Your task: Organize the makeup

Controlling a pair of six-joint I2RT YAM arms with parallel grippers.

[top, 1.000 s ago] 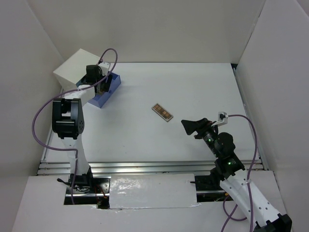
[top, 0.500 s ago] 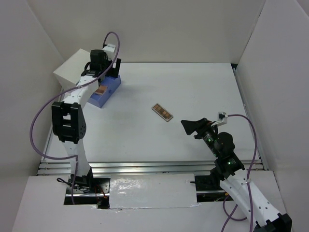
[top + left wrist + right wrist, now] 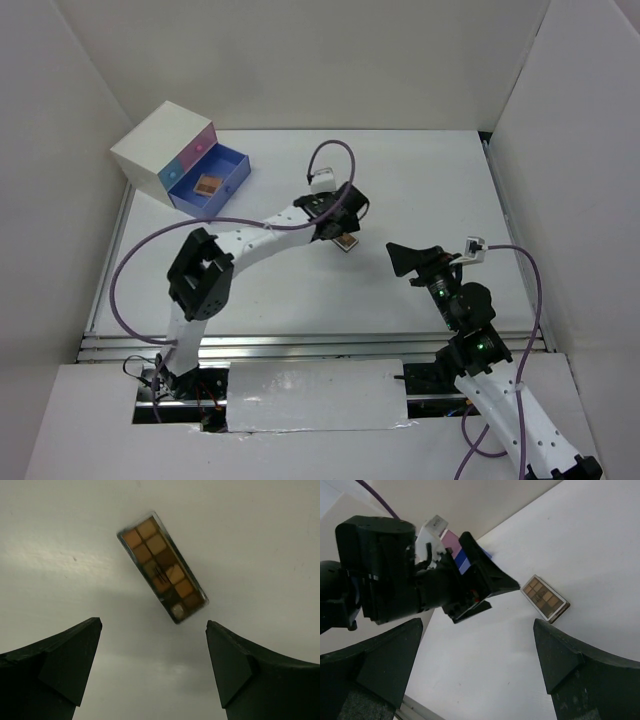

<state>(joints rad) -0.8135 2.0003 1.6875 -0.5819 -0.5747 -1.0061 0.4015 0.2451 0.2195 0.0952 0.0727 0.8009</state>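
Note:
A brown/tan eyeshadow palette (image 3: 162,567) lies flat on the white table, also seen in the right wrist view (image 3: 545,597) and partly under my left gripper in the top view (image 3: 347,241). My left gripper (image 3: 338,226) hovers just above and short of it, open and empty, jaws wide (image 3: 152,625). My right gripper (image 3: 402,260) is open and empty to the palette's right (image 3: 477,625). A small brown flat item (image 3: 208,185) lies in the open blue drawer (image 3: 228,166). No more makeup is in view.
The white box with pink and blue drawers (image 3: 160,145) stands at the far left corner. White walls close the table on the left, back and right. The left arm (image 3: 250,238) stretches across the table's middle.
My left arm has swung from the blue drawer to the table's middle, over the palette. The brown item now lies uncovered in the drawer. My right gripper has shifted slightly right.

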